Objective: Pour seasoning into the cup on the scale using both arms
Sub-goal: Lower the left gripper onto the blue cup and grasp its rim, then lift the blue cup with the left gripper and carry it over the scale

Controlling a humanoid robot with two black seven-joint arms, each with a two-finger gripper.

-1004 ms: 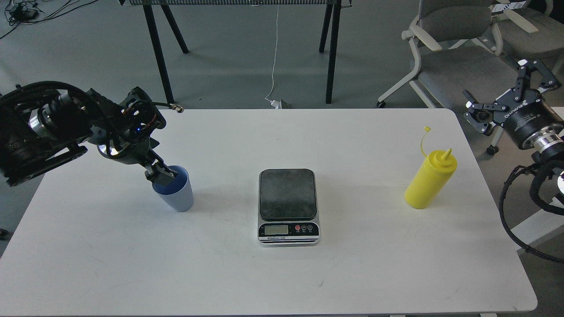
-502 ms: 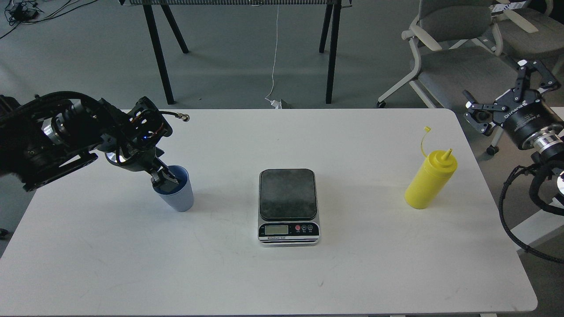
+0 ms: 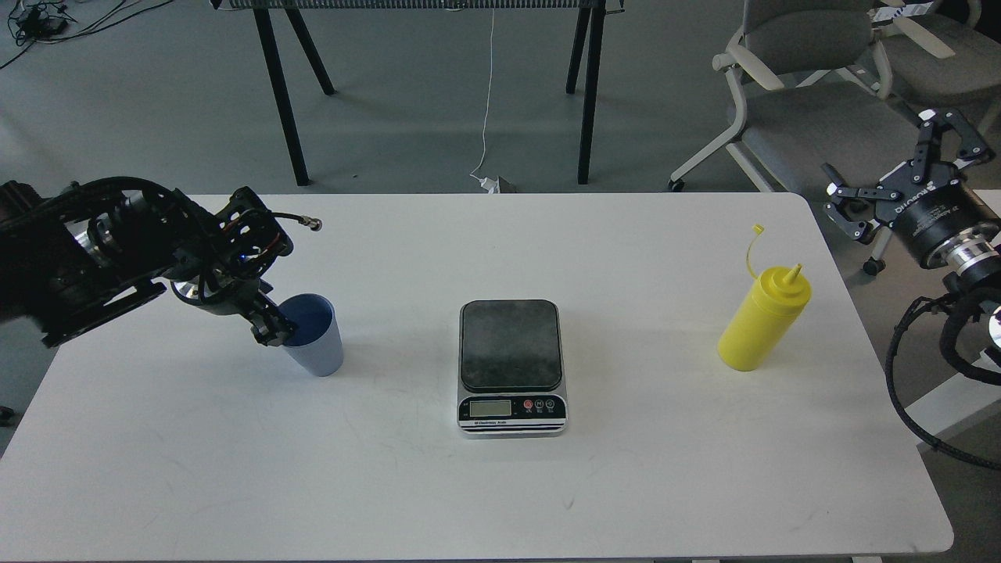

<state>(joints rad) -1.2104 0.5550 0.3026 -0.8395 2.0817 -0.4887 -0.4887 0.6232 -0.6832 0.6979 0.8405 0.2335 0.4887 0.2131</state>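
Observation:
The light-blue cup (image 3: pixel 314 338) stands upright on the white table (image 3: pixel 500 485), left of the scale (image 3: pixel 511 346), whose dark plate is bare. My left gripper (image 3: pixel 270 330) points down at the cup's left rim; its dark fingers touch the rim, and I cannot tell them apart. The yellow seasoning bottle (image 3: pixel 762 322) stands upright at the table's right side, cap strap sticking up. My right gripper (image 3: pixel 880 152) is wide open and empty, beyond the table's right edge, up and right of the bottle.
A grey office chair (image 3: pixel 813 117) stands behind the table's right corner, close to my right gripper. Black table legs (image 3: pixel 281 94) and a hanging white cable (image 3: pixel 489 94) are behind the table.
My left gripper has moved from over the cup's mouth to the left and down, onto its left rim. The cup, the scale, the bottle and my right arm have stayed put.

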